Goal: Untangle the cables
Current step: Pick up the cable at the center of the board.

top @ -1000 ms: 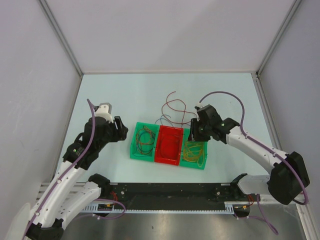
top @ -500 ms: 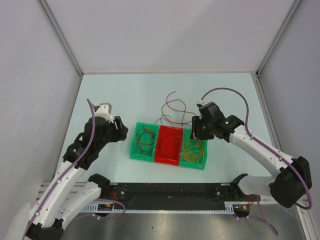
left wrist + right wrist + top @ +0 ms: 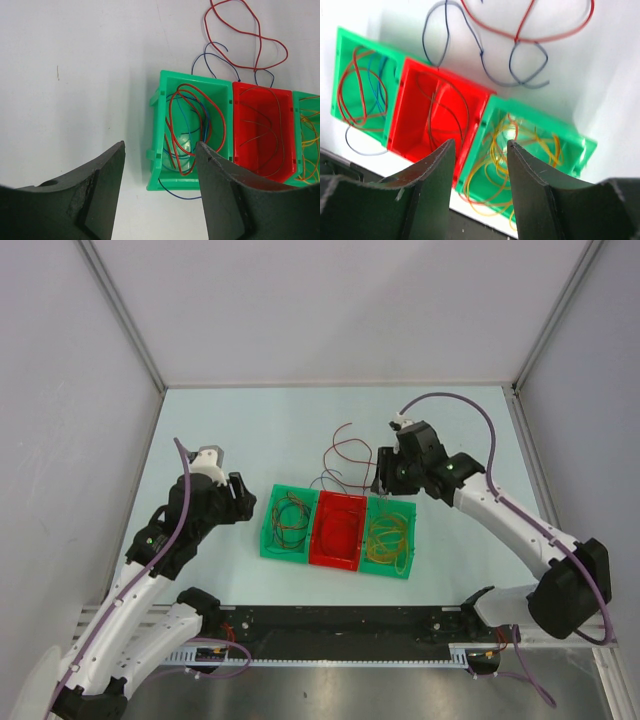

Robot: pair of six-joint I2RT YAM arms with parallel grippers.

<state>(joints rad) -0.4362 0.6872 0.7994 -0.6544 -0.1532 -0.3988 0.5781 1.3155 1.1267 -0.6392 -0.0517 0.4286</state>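
Three bins stand in a row. The left green bin (image 3: 270,525) holds looped red and blue cables (image 3: 192,125). In the red bin (image 3: 337,530) lie a few thin dark cables (image 3: 442,107). Yellow-orange cables (image 3: 520,145) fill the right green bin (image 3: 408,545). Behind the bins, a loose red cable (image 3: 517,36) and a blue cable (image 3: 482,55) lie crossed on the table. My right gripper (image 3: 386,483) hovers open above the back edge of the right green bin, with nothing between its fingers. Left of the row my left gripper (image 3: 240,502) is open and empty.
A blue cable end (image 3: 180,195) trails out over the front of the left green bin onto the table. Grey walls enclose the pale table (image 3: 240,430) on three sides. The black rail (image 3: 330,625) with both arm bases runs along the near edge.
My right gripper has lifted and pulled back from inside the right green bin to its far edge; the yellow-orange cables stay in the bin. The left arm has not moved.
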